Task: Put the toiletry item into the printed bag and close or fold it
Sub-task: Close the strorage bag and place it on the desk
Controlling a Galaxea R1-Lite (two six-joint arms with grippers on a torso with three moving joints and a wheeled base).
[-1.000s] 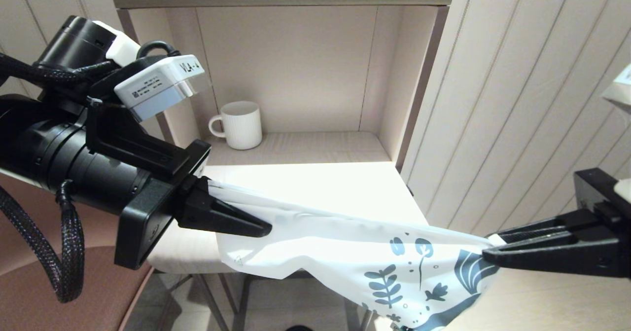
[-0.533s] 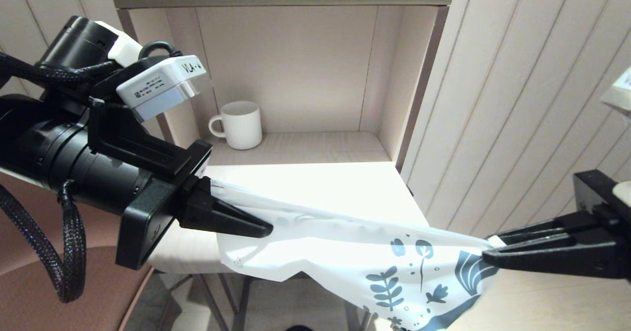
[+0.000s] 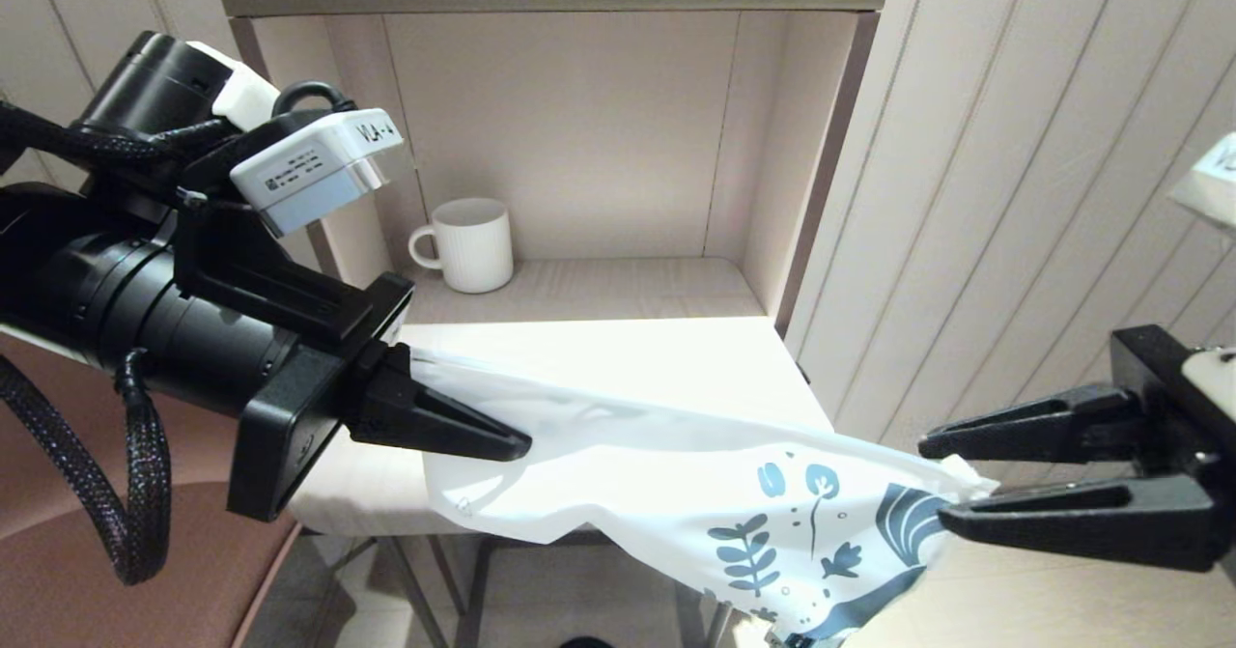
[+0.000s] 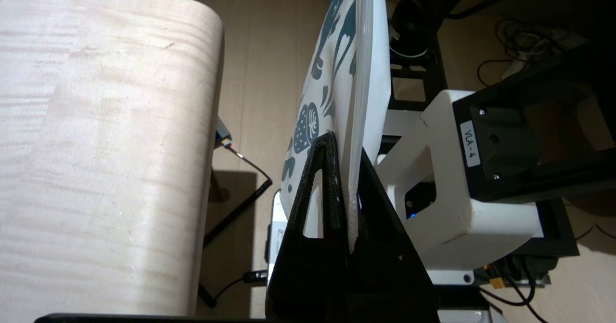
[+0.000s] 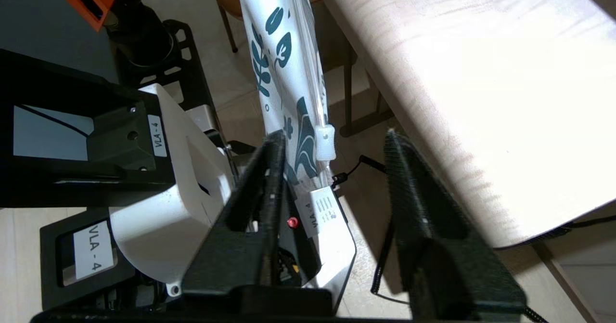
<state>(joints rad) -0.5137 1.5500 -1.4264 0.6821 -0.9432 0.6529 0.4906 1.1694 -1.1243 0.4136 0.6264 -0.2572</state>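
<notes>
A: From the head camera?
B: The bag (image 3: 676,493) hangs lengthwise above the table's (image 3: 618,358) front edge, printed end right; left gripper (image 3: 517,450) pinches its plain end.
A: Right wrist?
B: Right gripper (image 5: 332,140) spread, bag corner between.

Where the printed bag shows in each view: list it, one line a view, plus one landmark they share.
Head view: the printed bag hangs low in the middle, stretched from the left tool toward the open right tool.
Left wrist view: it runs edge-on from the top centre into the shut left tool.
Right wrist view: it hangs from the top centre, its slider between the open fingers.
Shared landmark: the pale wooden table.
</notes>
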